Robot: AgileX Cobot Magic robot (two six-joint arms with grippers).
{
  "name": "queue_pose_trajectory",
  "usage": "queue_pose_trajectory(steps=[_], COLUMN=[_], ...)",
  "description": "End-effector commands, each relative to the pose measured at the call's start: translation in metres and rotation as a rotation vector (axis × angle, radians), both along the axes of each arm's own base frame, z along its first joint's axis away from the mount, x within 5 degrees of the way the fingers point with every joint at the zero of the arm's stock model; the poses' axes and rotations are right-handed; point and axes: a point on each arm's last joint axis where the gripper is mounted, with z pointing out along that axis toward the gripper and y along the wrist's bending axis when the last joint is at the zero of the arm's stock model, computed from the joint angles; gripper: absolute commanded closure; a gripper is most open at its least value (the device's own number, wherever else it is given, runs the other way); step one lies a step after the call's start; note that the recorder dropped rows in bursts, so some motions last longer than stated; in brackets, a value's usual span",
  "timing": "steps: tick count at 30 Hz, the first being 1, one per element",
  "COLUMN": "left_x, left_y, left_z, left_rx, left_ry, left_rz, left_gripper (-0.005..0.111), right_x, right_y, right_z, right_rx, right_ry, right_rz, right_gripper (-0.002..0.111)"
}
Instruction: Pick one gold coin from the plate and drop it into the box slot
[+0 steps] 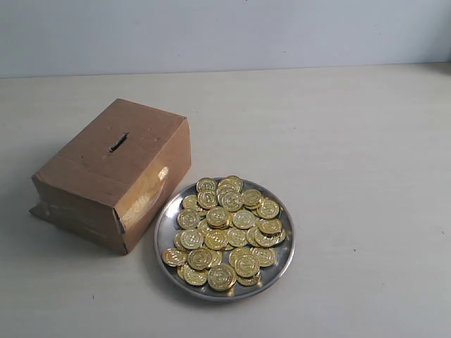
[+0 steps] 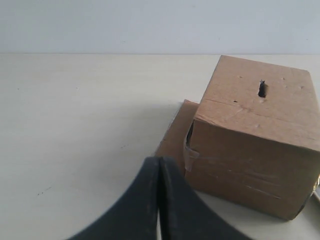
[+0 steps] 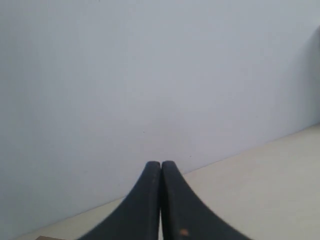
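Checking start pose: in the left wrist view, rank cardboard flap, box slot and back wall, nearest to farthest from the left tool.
1. Cardboard flap, flat at the box foot, just ahead of the left tool.
2. Box slot, on the box top.
3. Back wall, beyond the table.

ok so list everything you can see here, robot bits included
box: one, brown cardboard, left of the plate in the exterior view
slot: one, dark, in the box top
plate: one, silver, beside the box
coins: many, gold, heaped on the plate
table: one, beige, under everything
wall: one, pale, behind the table
left gripper: one, black, shut, facing the box
right gripper: one, black, shut, facing the wall
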Motion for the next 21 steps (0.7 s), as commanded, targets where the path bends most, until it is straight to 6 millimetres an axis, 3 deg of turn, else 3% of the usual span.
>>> queue_pose_trajectory(steps=[1,7,14,18,21], left_x=[0.000,0.000,0.000,0.000,0.000], left_y=[0.000,0.000,0.000,0.000,0.000], left_z=[0.001,0.001,0.001,0.001,0.001], left_rx=[0.003,0.003,0.003,0.001,0.001], left_ry=[-0.017,-0.017,-0.017,-0.016,-0.016], left_rz=[0.004,0.004,0.004,0.004,0.004], left_gripper=[0.107,0.107,0.107,0.107,0.107], right_x=[-0.006,-0.011,0.012,0.045,0.073], right_y=[0.000,0.002,0.006,0.020,0.039], right_z=[0.025,0.058,0.091,0.106,0.099], right_rx=[0.008,0.001,-0.172,-0.262,-0.425], right_ry=[-0.065,-0.047,0.152,0.260,0.352], right_rz=[0.001,0.027,0.062,0.209,0.366], right_gripper=[0.108,0.108,0.108,0.108,0.108])
